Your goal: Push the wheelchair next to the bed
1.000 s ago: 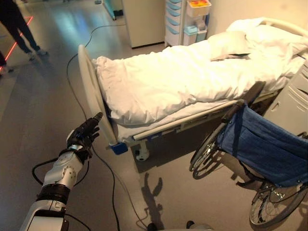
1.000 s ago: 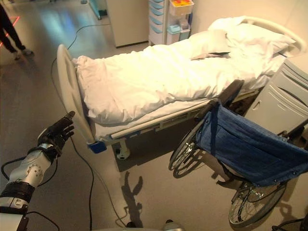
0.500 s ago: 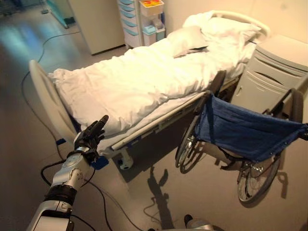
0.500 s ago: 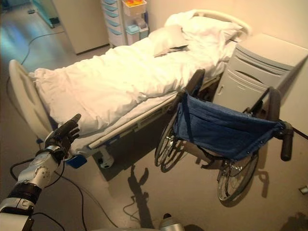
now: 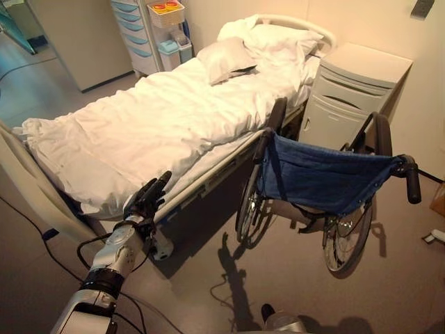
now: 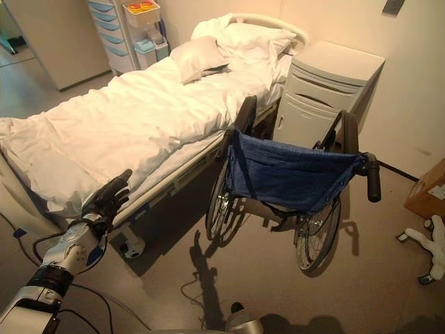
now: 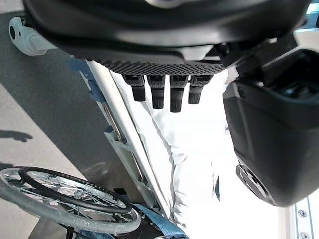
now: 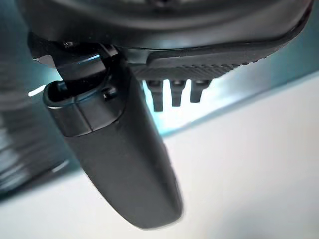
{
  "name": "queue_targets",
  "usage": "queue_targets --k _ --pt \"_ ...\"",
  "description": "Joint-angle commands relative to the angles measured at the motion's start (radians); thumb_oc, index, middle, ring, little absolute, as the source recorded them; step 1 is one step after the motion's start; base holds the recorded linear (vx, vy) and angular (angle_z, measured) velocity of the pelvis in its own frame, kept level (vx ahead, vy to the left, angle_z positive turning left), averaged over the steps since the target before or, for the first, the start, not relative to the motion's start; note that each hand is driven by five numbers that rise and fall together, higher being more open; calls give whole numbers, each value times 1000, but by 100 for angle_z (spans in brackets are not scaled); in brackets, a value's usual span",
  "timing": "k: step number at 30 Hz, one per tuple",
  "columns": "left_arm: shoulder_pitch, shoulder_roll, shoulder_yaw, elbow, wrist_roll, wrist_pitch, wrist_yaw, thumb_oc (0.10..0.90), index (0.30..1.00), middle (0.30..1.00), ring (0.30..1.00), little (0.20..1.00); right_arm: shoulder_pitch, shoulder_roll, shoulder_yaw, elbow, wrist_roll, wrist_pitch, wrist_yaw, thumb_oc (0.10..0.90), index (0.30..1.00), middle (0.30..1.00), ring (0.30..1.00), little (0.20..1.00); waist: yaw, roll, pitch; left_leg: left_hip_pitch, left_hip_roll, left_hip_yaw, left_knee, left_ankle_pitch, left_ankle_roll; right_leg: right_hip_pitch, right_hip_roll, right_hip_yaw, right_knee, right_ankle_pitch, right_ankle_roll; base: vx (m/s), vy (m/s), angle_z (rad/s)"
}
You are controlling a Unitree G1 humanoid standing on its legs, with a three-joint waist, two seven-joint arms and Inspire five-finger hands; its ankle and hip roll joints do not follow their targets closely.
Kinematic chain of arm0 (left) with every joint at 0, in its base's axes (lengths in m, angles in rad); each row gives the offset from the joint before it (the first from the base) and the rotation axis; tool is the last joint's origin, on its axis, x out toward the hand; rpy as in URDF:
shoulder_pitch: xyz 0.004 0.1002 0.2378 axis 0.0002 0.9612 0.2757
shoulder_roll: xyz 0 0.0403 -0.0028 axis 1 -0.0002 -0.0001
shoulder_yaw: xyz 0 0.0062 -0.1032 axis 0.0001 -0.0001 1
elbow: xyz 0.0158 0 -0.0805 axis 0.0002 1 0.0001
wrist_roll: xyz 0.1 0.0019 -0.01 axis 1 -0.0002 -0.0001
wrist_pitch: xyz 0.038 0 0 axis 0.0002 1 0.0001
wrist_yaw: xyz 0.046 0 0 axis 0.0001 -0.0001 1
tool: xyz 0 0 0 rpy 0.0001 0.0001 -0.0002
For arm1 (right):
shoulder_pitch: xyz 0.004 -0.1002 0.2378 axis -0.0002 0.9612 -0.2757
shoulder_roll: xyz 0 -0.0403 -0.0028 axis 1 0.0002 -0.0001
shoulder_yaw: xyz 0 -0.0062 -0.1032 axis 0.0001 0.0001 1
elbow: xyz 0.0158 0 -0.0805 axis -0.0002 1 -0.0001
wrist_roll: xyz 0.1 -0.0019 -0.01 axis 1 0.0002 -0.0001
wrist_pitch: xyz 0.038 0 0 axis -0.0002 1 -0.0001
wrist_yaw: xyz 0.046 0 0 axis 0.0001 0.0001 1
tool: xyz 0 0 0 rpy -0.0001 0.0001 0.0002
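Your wheelchair (image 5: 327,184) stands on the floor (image 5: 208,292) right beside the bed (image 5: 153,118), near its head end, with its blue cloth seat back (image 5: 323,177) facing you. One big wheel (image 5: 247,209) sits close against the bed's side rail (image 5: 208,177); the other wheel (image 5: 344,236) is on the far side from the bed. The two dark push handles stick out toward you — the one (image 5: 411,184) away from the bed is plain to see, and nothing grips it.

Just behind the wheelchair, against the wall, stands a pale bedside cabinet (image 5: 351,90). The bed is covered with a rumpled white blanket (image 5: 132,132), with pillows (image 5: 257,42) piled at the head. Past the bed, a trolley of drawers (image 5: 149,31) stands by the wall. In the right eye view a cardboard box (image 6: 427,191) and a white star-shaped chair base (image 6: 424,243) lie on the floor off to your right.

Your left hand (image 5: 147,200) hovers in front of the bed's side edge, well apart from the wheelchair, fingers (image 7: 162,92) relaxed and holding nothing. Your right hand (image 8: 164,74) is likewise unclenched — its short row of fingers and its thumb (image 8: 119,164) hang free over a pale blurred surface, grasping nothing.
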Motion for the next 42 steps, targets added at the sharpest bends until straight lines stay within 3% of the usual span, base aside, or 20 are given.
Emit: queue_targets --k 1,3,4,5,6,7,8,9,10,12,17,18,20,23,27,35,38,42 --pt "-127 5 11 -21 27 -111 5 800 900 900 900 900 -11 21 132 11 0 43 163 800 900 900 900 900 71 23 -79 14 -15 -74 52 -110 -20 -141 29 -39 30 113 50 11 -5 4" --pt "-93 -26 35 -38 67 -112 21 800 900 900 900 900 -8 208 229 -2 -52 113 242 800 900 900 900 900 81 32 -75 14 -15 -83 50 -108 -15 -140 25 -50 32 110 47 6 -2 13" --pt "-89 -23 36 -40 68 -112 22 800 900 900 900 900 -7 215 232 -8 -55 112 239 800 900 900 900 900 78 29 -76 14 -15 -84 50 -108 -15 -140 25 -51 32 110 47 -78 -59 22" --pt "-57 -49 61 -43 89 -119 26 800 900 900 900 900 25 362 320 17 -72 161 328 800 900 900 900 900 84 28 -68 5 -15 -66 53 -85 -14 -149 21 -63 39 124 35 -72 -63 18" --pt "-46 -54 71 -39 92 -120 26 800 900 900 900 900 37 408 347 30 -38 201 406 800 900 900 900 900 85 29 -69 6 -15 -68 51 -82 -12 -149 20 -66 40 124 33 -75 -74 21" --pt "-27 -72 85 -32 113 -133 25 800 900 900 900 900 52 488 400 63 -7 184 470 800 900 900 900 900 91 32 -68 6 -16 -69 47 -78 -11 -147 20 -67 37 123 28 4 -18 13" --pt "-21 -73 87 -30 118 -136 24 800 900 900 900 900 56 501 407 68 -4 185 484 800 900 900 900 900 90 31 -69 6 -16 -71 46 -77 -11 -146 20 -67 37 122 27 2 -37 16" --pt "-1 -90 101 -8 158 -151 24 800 900 900 900 900 72 574 478 106 17 212 620 800 900 900 900 900 97 36 -67 7 -16 -75 42 -74 -10 -140 22 -69 34 118 21 -1 -41 21" --pt "13 -99 108 6 177 -155 22 800 900 900 900 900 80 617 528 110 -42 241 680 800 900 900 900 900 100 37 -67 7 -16 -77 41 -73 -9 -136 22 -72 31 115 17 -5 -48 23" --pt "39 -104 112 39 201 -166 -2 800 900 900 900 900 99 663 617 103 -99 239 733 800 900 900 900 900 104 38 -66 6 -14 -81 38 -69 -12 -128 22 -78 29 108 11 -14 -41 16" --pt "129 -130 100 139 331 -181 -73 800 900 900 900 900 114 675 760 119 -299 256 901 800 900 900 900 900 122 39 -66 4 -11 -100 34 -66 -15 -109 26 -93 32 86 -3 0 -47 17" --pt "164 -134 87 179 373 -179 -106 800 900 900 900 900 115 668 823 108 -412 232 925 800 900 900 900 900 129 36 -64 3 -10 -106 35 -65 -16 -102 27 -99 33 77 -6 12 -55 17" --pt "189 -146 75 216 406 -188 -128 800 900 900 900 900 113 664 867 98 -456 239 929 800 900 900 900 900 133 33 -64 2 -9 -112 35 -64 -17 -97 29 -102 34 72 -8 15 -54 23" --pt "239 -191 45 297 459 -199 -139 800 900 900 900 900 102 661 970 86 -651 220 981 800 900 900 900 900 148 22 -64 -1 -5 -126 41 -64 -17 -82 37 -105 36 55 -18 26 -58 18" --pt "281 -238 33 370 481 -201 -99 800 900 900 900 900 88 673 1082 64 -816 208 938 800 900 900 900 900 172 6 -69 -14 3 -148 44 -59 -21 -68 46 -107 32 41 -30 14 -59 15" --pt "333 -315 41 463 470 -235 -35 800 900 900 900 900 54 724 1160 108 -894 212 914 800 900 900 900 900 232 -3 -66 -37 18 -195 40 -45 -40 -25 47 -172 10 14 -49 -19 -41 43" --pt "346 -328 33 454 491 -305 -4 800 900 900 900 900 38 736 1171 132 -897 211 911 800 900 900 900 900 262 -2 -67 -51 15 -225 41 -40 -48 -12 47 -201 1 6 -56 -9 -23 47" --pt "353 -317 3 440 532 -292 -67 800 900 900 900 900 18 736 1190 151 -889 214 893 800 900 900 900 900 295 2 -63 -69 15 -265 42 -29 -58 -4 41 -238 1 -5 -60 -31 -26 43"
